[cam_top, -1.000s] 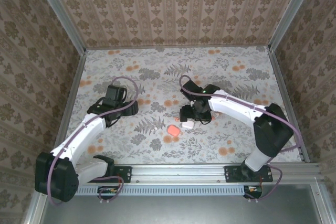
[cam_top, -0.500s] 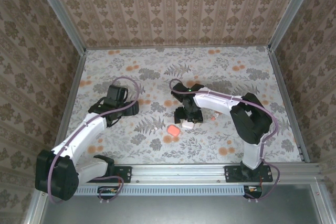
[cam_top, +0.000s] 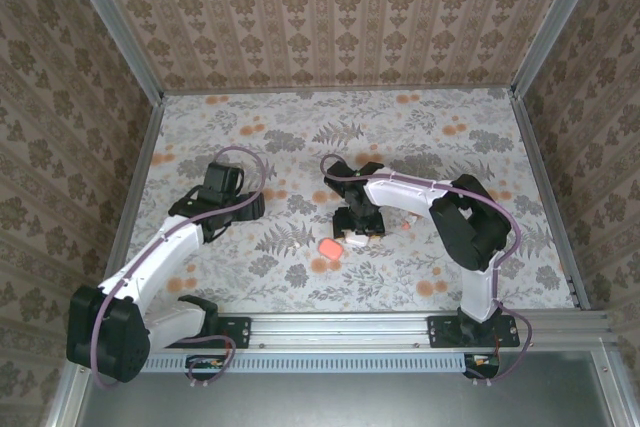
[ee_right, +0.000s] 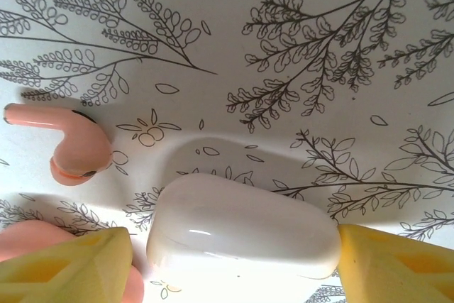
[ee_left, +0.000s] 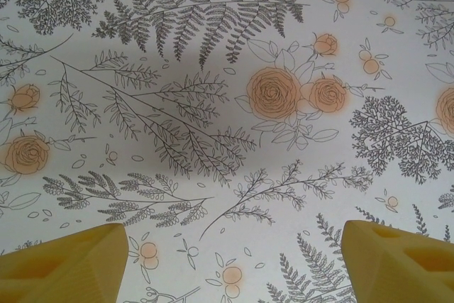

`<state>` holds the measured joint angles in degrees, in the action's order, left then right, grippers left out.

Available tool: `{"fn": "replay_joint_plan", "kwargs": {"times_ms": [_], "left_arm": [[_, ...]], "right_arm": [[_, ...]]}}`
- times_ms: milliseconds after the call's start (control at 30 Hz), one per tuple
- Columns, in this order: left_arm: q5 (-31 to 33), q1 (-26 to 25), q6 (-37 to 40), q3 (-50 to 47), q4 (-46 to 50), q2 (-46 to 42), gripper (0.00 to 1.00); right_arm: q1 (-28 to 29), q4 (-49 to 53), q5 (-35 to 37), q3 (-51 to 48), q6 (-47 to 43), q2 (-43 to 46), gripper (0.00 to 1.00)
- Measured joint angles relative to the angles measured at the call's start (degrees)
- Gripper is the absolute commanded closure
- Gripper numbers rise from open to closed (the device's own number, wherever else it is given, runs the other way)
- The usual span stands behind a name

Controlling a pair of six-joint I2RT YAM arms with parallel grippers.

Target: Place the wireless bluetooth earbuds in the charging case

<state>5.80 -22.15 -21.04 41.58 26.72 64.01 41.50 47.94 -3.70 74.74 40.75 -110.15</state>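
Earbud (ee_right: 71, 143) lies left of the white case (ee_right: 241, 207); the right gripper (ee_right: 234, 235), open around the case, should close gently and straight, and the left gripper (ee_left: 234, 228) is open, empty.

Enclosed robot test cell: wallpapered walls (cam_top: 340, 17) at 9, 12, 3 o'clock; aluminium rail (cam_top: 340, 326), arm bases (cam_top: 205, 323) at 6 o'clock.
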Motion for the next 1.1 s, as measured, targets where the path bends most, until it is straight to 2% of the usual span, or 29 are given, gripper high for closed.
{"fn": "replay_joint_plan", "kwargs": {"times_ms": [200,400,633,767,833,1000,1100], "left_arm": [[0.00,-0.31,0.00,0.00,-0.15,0.00,0.21],[0.00,-0.72,0.00,-0.07,-0.22,0.00,0.21],[-1.09,-2.03,1.01,-2.19,-3.96,-1.27,0.26],[-6.32,-3.06,3.78,-8.59,-14.08,-5.66,0.30],[-9.14,-4.59,5.05,-13.35,-22.18,-8.11,0.32],[-13.84,-8.76,9.40,-20.39,-37.92,-10.19,0.33],[-16.02,-11.32,13.22,-21.73,-45.75,-9.70,0.35]], "right_arm": [[0.02,-0.13,0.04,-0.33,0.00,-1.18,0.26],[0.04,0.09,0.63,-0.35,-0.09,-1.03,0.39],[0.04,-3.17,1.99,-3.45,-0.42,2.05,0.42],[0.02,-8.57,3.08,-7.56,-0.61,8.35,0.42],[0.02,-13.57,3.19,-10.80,-0.68,13.86,0.42],[0.02,-29.00,2.91,-20.48,-0.63,27.87,0.42],[-0.46,-38.38,1.27,-25.09,-0.68,33.29,0.42]]}}
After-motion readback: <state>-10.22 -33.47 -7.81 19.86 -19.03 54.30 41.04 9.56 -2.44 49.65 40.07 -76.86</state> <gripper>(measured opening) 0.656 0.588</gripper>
